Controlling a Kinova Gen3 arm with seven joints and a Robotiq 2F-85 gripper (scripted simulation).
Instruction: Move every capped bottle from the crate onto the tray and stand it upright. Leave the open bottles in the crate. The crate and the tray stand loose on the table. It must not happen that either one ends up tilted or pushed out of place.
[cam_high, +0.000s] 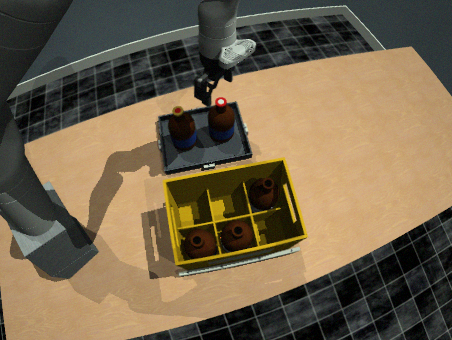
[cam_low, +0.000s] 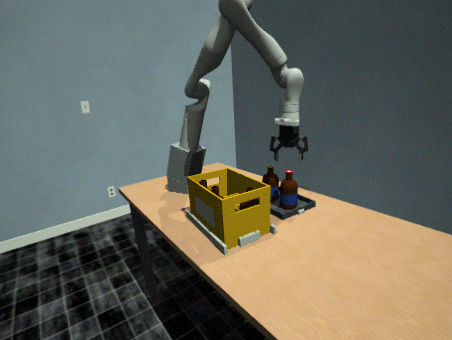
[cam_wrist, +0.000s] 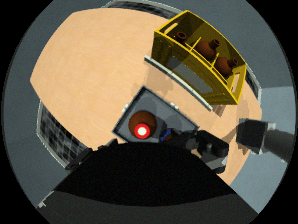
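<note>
Capped bottles: both stand upright on the tray (cam_high: 180, 162) (cam_low: 307, 204) (cam_wrist: 142, 97) at the far side of the worktop (cam_high: 350, 125) (cam_low: 350, 260) (cam_wrist: 85, 65), as seen from above.
Placement: side by side toward the tray's far edge, apart, likely spaced to leave the gripper finger room.
Crate: the yellow crate (cam_high: 225, 170) (cam_low: 245, 225) (cam_wrist: 160, 47), nearer, keeps its uncapped stock as ordered: a near-left bottle (cam_high: 200, 245), a near-middle bottle (cam_high: 237, 237) and a far-right bottle (cam_high: 262, 194).
Gripper: the gripper (cam_high: 216, 87) (cam_low: 289, 159) (cam_wrist: 144, 140) hangs above the tray, wide open and holding nothing, seemingly clear for withdrawal.
Right capped bottle: the red-capped bottle (cam_high: 221, 120) (cam_low: 288, 192) (cam_wrist: 142, 120) shows brown sides, a blue label and a white-centred top.
Left capped bottle: the gold-rimmed bottle (cam_high: 183, 131) (cam_low: 270, 179) wears matching brown and blue, its cap red-centred.
Status: the transfer appears complete.
</note>
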